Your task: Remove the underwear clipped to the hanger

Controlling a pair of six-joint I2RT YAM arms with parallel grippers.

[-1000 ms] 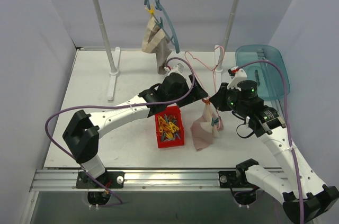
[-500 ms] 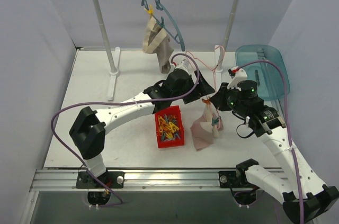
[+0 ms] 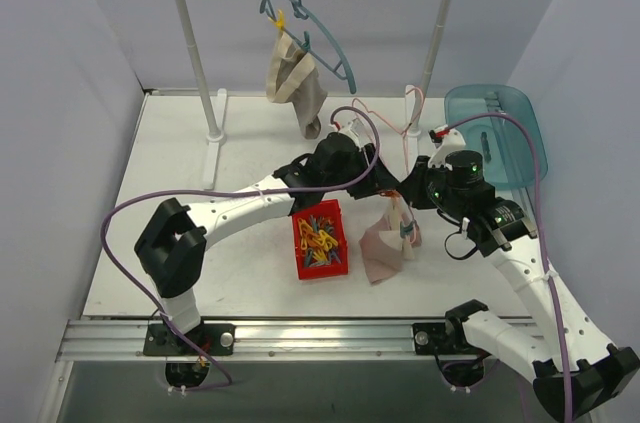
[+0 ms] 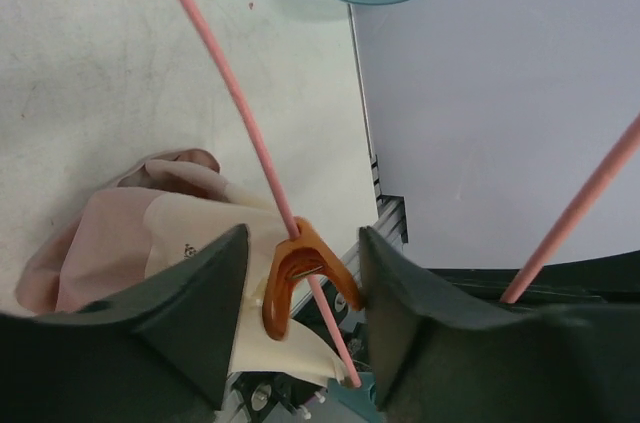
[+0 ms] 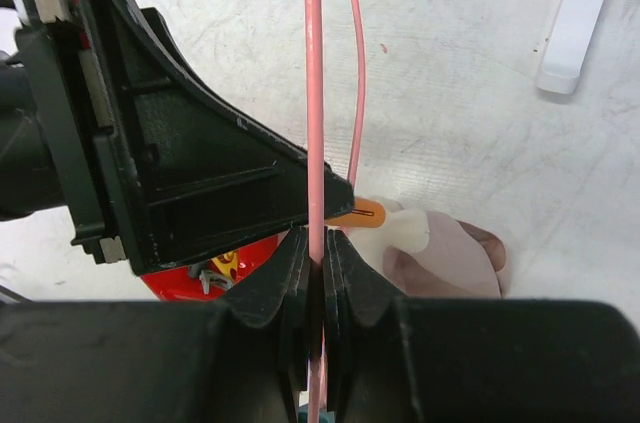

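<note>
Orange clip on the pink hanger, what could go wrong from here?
The left tool straddles the orange clip, not yet gripping it; an off-centre squeeze could slip off instead of opening it. The right tool pinches only the thin pink hanger wire, so the hanger might twist or slide, dragging the underwear.

Lavender walls [image 3: 60,93], white table [image 3: 170,143]
</note>
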